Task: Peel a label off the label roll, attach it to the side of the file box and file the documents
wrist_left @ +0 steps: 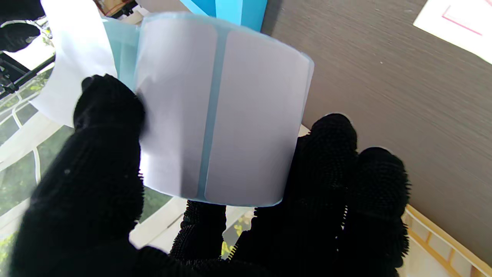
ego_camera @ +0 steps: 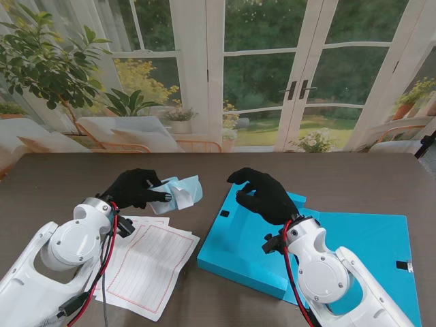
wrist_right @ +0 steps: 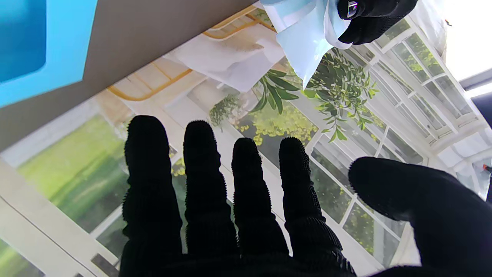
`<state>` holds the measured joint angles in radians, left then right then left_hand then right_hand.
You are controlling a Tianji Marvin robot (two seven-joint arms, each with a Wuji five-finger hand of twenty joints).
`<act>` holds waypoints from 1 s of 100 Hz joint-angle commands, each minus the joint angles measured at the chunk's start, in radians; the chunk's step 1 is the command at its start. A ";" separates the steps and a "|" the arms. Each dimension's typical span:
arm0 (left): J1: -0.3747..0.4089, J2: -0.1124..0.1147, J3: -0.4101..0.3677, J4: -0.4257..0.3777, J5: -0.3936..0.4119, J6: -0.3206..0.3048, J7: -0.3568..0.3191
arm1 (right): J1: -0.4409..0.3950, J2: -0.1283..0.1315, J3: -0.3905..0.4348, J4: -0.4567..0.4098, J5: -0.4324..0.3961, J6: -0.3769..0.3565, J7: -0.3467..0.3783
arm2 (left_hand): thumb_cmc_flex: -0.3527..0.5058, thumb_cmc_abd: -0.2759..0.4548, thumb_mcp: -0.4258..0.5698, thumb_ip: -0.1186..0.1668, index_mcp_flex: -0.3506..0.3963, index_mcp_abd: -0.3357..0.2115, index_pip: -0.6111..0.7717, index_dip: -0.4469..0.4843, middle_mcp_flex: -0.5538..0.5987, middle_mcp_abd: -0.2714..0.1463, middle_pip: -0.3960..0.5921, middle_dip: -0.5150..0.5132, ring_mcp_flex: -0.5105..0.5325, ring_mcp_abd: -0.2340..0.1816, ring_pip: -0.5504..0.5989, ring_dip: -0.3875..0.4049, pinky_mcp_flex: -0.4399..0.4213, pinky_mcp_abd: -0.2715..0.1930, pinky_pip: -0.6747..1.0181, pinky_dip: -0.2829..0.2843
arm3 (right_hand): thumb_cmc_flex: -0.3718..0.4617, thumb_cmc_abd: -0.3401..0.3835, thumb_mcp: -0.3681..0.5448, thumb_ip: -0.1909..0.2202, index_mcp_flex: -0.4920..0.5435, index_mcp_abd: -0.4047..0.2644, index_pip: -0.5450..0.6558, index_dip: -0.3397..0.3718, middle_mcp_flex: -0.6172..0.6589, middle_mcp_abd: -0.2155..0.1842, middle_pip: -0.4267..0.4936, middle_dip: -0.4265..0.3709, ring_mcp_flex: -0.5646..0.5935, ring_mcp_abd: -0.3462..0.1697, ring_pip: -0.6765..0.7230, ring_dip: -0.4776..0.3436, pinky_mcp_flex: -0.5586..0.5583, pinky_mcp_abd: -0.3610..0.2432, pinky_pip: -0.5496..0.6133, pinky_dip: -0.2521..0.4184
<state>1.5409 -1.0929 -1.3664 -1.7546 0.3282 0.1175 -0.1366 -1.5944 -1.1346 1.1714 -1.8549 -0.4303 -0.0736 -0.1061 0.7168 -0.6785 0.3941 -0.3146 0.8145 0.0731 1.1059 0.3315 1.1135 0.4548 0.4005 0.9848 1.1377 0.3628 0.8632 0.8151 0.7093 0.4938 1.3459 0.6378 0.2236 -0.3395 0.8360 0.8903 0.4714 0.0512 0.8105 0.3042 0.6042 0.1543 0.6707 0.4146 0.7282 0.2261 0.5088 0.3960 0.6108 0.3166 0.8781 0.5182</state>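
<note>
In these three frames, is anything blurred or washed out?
Stand view: sharp and evenly lit. Left wrist view: the roll of white labels on pale blue backing is soft, being close to the lens. Right wrist view: the black-gloved fingers are silhouetted, with one corner overexposed.

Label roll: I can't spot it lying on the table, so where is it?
In the stand view the label roll is held off the table in the left hand, on the left, just beyond the documents and left of the blue file box.

Label roll [wrist_left: 219,111]: glossy pale-blue backing, matt white paper labels. Left hand [ego_camera: 136,187], right hand [ego_camera: 266,194]: black knitted cloth, nubbed fingertips [wrist_right: 294,154]. Table [ego_camera: 61,184]: matt brown, faint wood-like grain. File box [ego_camera: 245,245]: smooth blue, probably plastic. Documents [ego_camera: 153,262]: matt white paper.
</note>
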 commanded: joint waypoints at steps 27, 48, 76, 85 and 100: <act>-0.035 -0.019 0.066 -0.028 -0.041 0.038 -0.019 | 0.051 -0.014 -0.048 0.019 -0.115 -0.010 -0.052 | 0.198 0.160 0.147 0.139 0.063 0.161 0.102 0.033 0.171 -0.248 0.211 -0.001 0.016 0.006 0.033 0.017 0.004 0.007 0.043 0.011 | 0.109 -0.266 0.098 0.117 0.053 0.001 0.069 0.048 0.049 -0.014 0.143 0.148 0.071 -0.024 0.278 0.135 -0.278 -0.005 0.260 0.019; -0.050 -0.019 0.095 -0.027 -0.054 0.048 -0.028 | 0.077 -0.015 -0.081 0.028 -0.195 -0.001 -0.092 | 0.205 0.163 0.139 0.141 0.063 0.163 0.102 0.035 0.171 -0.245 0.213 -0.001 0.013 0.010 0.037 0.019 0.001 0.012 0.045 0.012 | 0.154 -0.386 0.133 0.158 0.073 -0.017 0.083 0.058 0.056 -0.035 0.171 0.184 0.087 -0.045 0.337 0.164 -0.250 -0.018 0.317 0.035; -0.052 -0.023 0.118 -0.030 -0.072 0.064 -0.019 | 0.094 -0.018 -0.114 0.038 -0.254 0.005 -0.136 | 0.209 0.170 0.128 0.140 0.067 0.171 0.098 0.034 0.172 -0.240 0.215 -0.001 0.013 0.017 0.040 0.018 0.000 0.018 0.048 0.013 | 0.152 -0.386 0.129 0.162 0.145 -0.041 0.095 0.065 0.095 -0.045 0.194 0.210 0.121 -0.050 0.400 0.196 -0.228 -0.018 0.360 0.053; -0.054 -0.024 0.121 -0.033 -0.081 0.073 -0.020 | 0.095 -0.018 -0.121 0.037 -0.265 -0.001 -0.143 | 0.224 0.146 0.131 0.141 0.064 0.169 0.100 0.034 0.171 -0.239 0.215 -0.001 0.012 0.018 0.042 0.018 -0.002 0.021 0.049 0.014 | 0.141 -0.383 0.121 0.156 0.186 -0.058 0.098 0.068 0.105 -0.050 0.199 0.222 0.122 -0.053 0.416 0.206 -0.235 -0.016 0.361 0.055; -0.058 -0.023 0.123 -0.035 -0.095 0.082 -0.030 | 0.103 -0.014 -0.138 0.040 -0.297 -0.006 -0.144 | 0.219 0.164 0.131 0.141 0.062 0.176 0.101 0.033 0.171 -0.237 0.216 -0.001 0.011 0.022 0.044 0.018 -0.006 0.025 0.052 0.016 | 0.102 -0.377 0.101 0.126 0.191 -0.075 0.075 0.069 0.062 -0.056 0.187 0.237 0.060 -0.053 0.410 0.215 -0.284 -0.028 0.338 0.056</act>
<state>1.4906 -1.1087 -1.2427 -1.7737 0.2386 0.1987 -0.1443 -1.4937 -1.1464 1.0450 -1.8140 -0.7144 -0.0725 -0.2651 0.7392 -0.6775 0.3722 -0.3146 0.8145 0.0851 1.1029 0.3312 1.1138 0.4648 0.4012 0.9839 1.1377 0.3759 0.8737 0.8155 0.7086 0.5155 1.3578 0.6388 0.3605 -0.6855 0.9452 1.0178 0.6580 0.0055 0.8948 0.3569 0.7013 0.1305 0.8509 0.6258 0.8299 0.1901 0.9089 0.5935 0.6117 0.3176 1.2004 0.5621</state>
